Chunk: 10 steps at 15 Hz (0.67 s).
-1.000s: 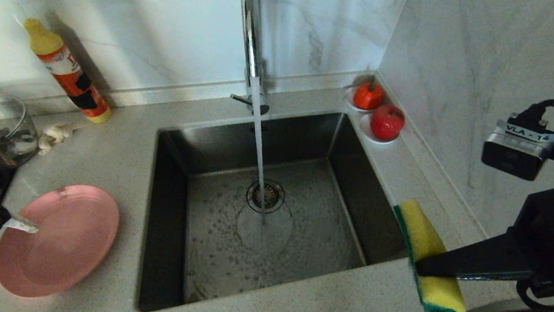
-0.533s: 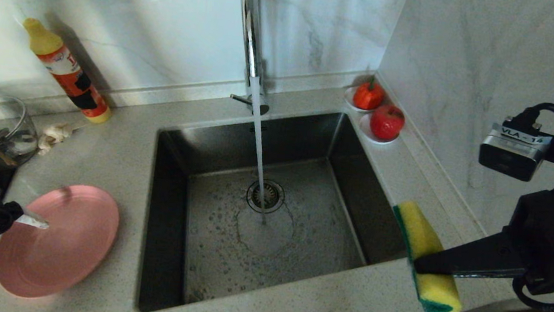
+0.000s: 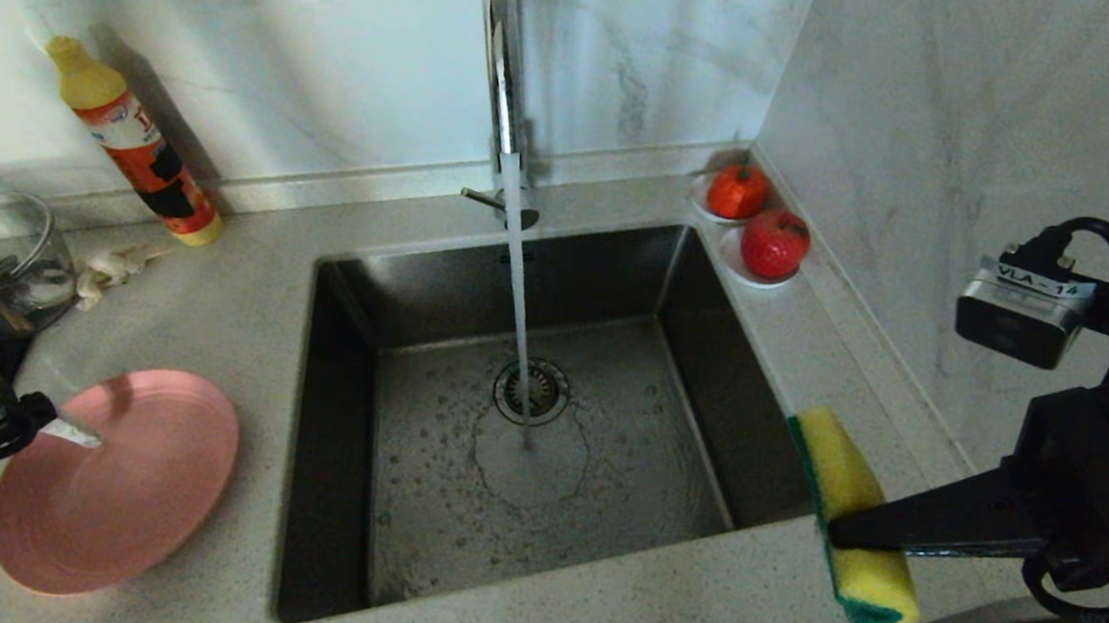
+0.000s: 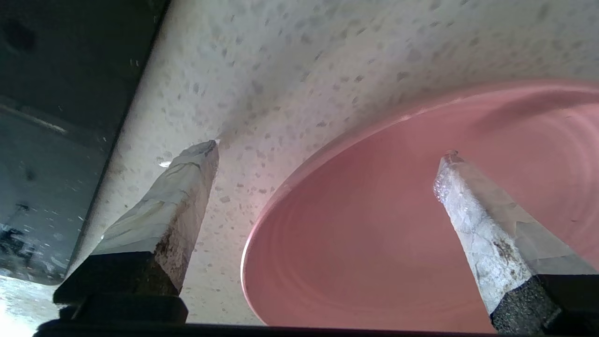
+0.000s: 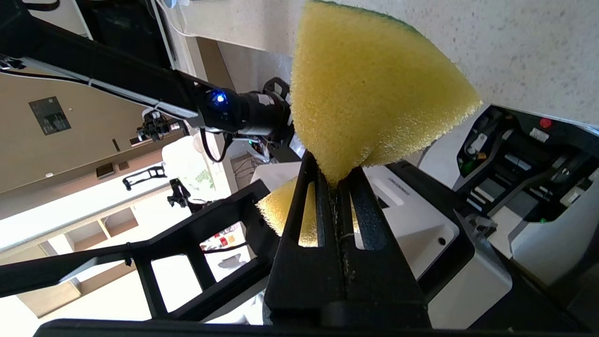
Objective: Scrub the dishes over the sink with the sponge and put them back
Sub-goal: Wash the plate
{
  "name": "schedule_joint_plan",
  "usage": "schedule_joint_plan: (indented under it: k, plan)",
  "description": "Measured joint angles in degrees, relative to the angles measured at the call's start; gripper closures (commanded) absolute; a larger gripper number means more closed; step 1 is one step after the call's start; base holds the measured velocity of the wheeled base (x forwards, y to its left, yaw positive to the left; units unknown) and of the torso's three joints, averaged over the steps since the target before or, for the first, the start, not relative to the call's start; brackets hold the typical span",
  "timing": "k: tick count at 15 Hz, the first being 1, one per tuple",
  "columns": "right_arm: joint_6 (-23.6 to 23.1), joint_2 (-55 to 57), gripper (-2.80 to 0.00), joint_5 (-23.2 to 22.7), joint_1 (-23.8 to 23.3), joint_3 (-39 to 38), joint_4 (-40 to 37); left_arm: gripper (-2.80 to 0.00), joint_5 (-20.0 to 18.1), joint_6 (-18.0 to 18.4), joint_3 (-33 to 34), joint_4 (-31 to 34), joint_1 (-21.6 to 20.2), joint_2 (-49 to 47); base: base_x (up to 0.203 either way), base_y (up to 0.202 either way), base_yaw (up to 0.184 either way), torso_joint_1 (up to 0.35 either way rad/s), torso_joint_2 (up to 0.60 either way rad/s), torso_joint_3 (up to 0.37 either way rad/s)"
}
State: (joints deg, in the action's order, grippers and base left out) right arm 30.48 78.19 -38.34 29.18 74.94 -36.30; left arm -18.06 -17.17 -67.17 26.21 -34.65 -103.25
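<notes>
Jaws of the left gripper (image 4: 327,154) stand wide, straddling the near rim of the pink plate (image 3: 113,479) on the desk (image 3: 242,324) left of the sink (image 3: 524,429). Picking it up seems the step; contact is unclear. The right gripper (image 3: 837,529) pinches the sponge (image 3: 853,518).

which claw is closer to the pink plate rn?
Left. The left claw is open right at the pink plate, one finger over it and one beside its rim. The right claw is across the sink, shut on the sponge.
</notes>
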Motion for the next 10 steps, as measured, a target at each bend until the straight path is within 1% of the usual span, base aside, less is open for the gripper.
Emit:
schedule_joint_plan:
  k: [1,4,5,10]
  plan:
    - [0.0,0.0,0.00,0.0,-0.1,0.0,0.0,-2.80,0.7,0.3,-0.5,0.1,0.3,-0.1,0.000,0.000,0.000,0.000,0.00,0.000]
    - [0.0,0.0,0.00,0.0,-0.2,-0.6,0.5,-2.80,5.3,2.3,-1.0,0.2,1.4,-0.5,0.000,0.000,0.000,0.000,0.00,0.000]
    - [-0.1,0.0,0.00,0.0,-0.3,-0.8,0.7,-2.80,6.2,2.8,-1.1,0.2,1.7,-0.7,0.000,0.000,0.000,0.000,0.00,0.000]
    - [-0.1,0.0,0.00,0.0,-1.0,-1.5,0.8,-2.80,6.9,3.3,-1.2,-0.1,2.6,-1.6,0.000,0.000,0.000,0.000,0.00,0.000]
